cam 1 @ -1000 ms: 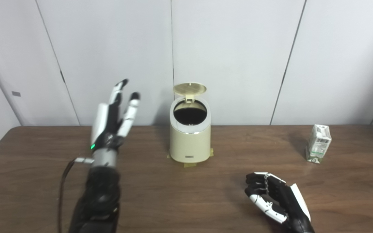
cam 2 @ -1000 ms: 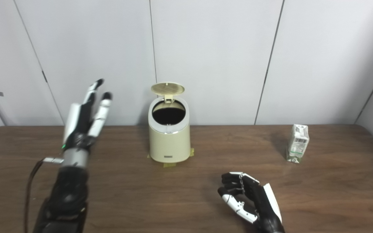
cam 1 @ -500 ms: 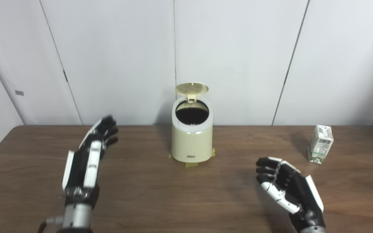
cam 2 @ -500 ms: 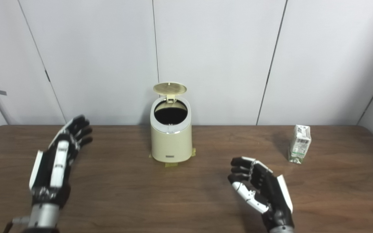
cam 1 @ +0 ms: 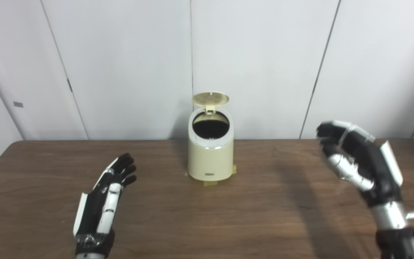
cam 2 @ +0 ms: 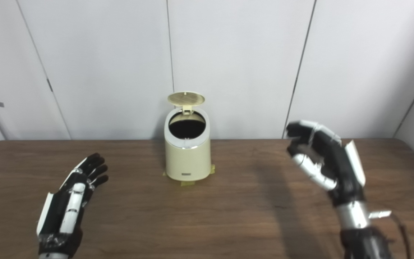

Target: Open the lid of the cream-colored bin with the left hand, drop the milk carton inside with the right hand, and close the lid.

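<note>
The cream-colored bin (cam 1: 210, 151) stands at the far middle of the surface (cam 1: 207, 216), on bits of tape, between the two hands and farther back than either. Its lid (cam 1: 210, 98) is tipped up at the back on its hinge and the dark round mouth is uncovered, just as it was a second ago. The milk carton cannot be seen now: in both eye views the right hand (cam 1: 359, 160) is raised in front of the place at the far right where it stood half a second ago, so whether hand and carton touch cannot be told.

That right hand has risen from low over the near surface to well above it, and has moved out to the right; it casts a long shadow on the wood to its left. Its fingers (cam 2: 313, 169) are curled but apart, palm turned toward the bin, and nothing shows in its grasp.

The left hand (cam 1: 102, 201) has come down from its raised pose beside the bin a second ago and now hovers well above the near left of the surface, fingers partly curled and close together, pointing toward the bin, holding nothing, well apart from the bin.
</note>
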`<control>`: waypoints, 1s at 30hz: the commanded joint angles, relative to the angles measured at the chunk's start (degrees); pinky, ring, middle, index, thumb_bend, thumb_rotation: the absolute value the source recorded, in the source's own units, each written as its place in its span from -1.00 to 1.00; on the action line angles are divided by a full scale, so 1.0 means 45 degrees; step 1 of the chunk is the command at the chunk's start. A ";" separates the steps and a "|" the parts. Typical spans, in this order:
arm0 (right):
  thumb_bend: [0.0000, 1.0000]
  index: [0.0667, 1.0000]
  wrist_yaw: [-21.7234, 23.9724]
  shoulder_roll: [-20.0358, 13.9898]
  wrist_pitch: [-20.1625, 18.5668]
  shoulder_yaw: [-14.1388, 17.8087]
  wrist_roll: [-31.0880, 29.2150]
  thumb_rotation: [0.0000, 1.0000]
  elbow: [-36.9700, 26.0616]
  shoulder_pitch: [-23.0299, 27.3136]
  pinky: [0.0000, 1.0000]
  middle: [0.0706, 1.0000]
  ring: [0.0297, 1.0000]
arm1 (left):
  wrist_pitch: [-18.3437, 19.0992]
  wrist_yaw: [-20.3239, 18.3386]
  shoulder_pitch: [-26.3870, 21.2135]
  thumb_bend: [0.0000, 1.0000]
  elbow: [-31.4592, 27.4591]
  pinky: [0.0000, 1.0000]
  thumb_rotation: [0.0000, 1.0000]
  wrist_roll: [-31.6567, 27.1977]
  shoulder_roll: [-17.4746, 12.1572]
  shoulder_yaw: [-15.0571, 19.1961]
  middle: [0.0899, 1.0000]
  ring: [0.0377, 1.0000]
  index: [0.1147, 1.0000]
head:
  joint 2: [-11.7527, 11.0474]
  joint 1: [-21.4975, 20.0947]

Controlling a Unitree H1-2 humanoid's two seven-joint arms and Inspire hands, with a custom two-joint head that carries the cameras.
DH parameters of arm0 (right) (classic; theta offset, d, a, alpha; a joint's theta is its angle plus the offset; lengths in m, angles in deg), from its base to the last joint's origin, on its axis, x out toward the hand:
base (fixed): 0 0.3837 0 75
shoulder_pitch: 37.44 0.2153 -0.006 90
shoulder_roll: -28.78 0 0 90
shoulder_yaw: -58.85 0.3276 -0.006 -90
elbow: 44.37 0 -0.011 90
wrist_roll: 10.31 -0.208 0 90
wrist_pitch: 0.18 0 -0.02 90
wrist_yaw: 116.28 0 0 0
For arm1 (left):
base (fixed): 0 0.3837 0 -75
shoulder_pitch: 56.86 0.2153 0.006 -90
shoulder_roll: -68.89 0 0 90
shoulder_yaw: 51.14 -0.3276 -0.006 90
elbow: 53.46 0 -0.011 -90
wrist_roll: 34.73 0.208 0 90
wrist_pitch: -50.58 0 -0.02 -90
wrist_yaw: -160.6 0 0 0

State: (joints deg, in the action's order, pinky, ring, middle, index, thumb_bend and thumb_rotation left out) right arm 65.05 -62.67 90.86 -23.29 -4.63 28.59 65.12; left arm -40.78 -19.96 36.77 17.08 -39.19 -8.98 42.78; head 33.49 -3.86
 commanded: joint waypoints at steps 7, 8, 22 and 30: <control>0.87 0.66 0.1756 -0.3062 -0.3198 -0.0347 0.2916 -0.09 -0.1281 0.2562 0.20 0.60 0.54 | -0.0577 -0.0227 -0.0003 -0.33 0.0116 0.67 0.56 -0.0216 -0.0303 0.0217 0.72 0.71 0.71 | 0.0106 -0.1027; 0.95 0.72 0.2073 -0.3413 -0.3618 -0.0446 0.3124 -0.17 -0.1310 0.2793 0.30 0.65 0.60 | -0.0601 -0.0290 -0.0024 -0.34 0.0158 0.67 0.57 -0.0356 -0.0371 0.0292 0.73 0.71 0.71 | 0.0146 -0.1245; 0.99 0.78 0.3984 -0.5740 -0.5253 -0.1852 0.5075 -0.66 0.1408 0.4087 0.42 0.81 0.72 | -0.0807 -0.0548 -0.0382 -0.32 0.0711 0.71 0.52 -0.0768 -0.0914 0.0876 0.74 0.74 0.72 | 0.0131 -0.2311; 1.00 0.77 0.4925 -0.5930 -0.5976 -0.2683 0.5560 -0.70 0.2982 0.4711 0.39 0.79 0.69 | -0.0619 -0.0541 -0.0371 -0.28 0.0597 0.78 0.47 -0.0789 -0.0912 0.0917 0.75 0.77 0.71 | 0.0135 -0.2533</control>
State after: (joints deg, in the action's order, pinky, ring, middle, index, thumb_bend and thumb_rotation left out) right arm 87.68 -87.69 64.19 -36.47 20.35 42.47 83.29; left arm -42.58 -22.21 36.59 20.79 -42.11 -12.47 46.75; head 34.01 -15.29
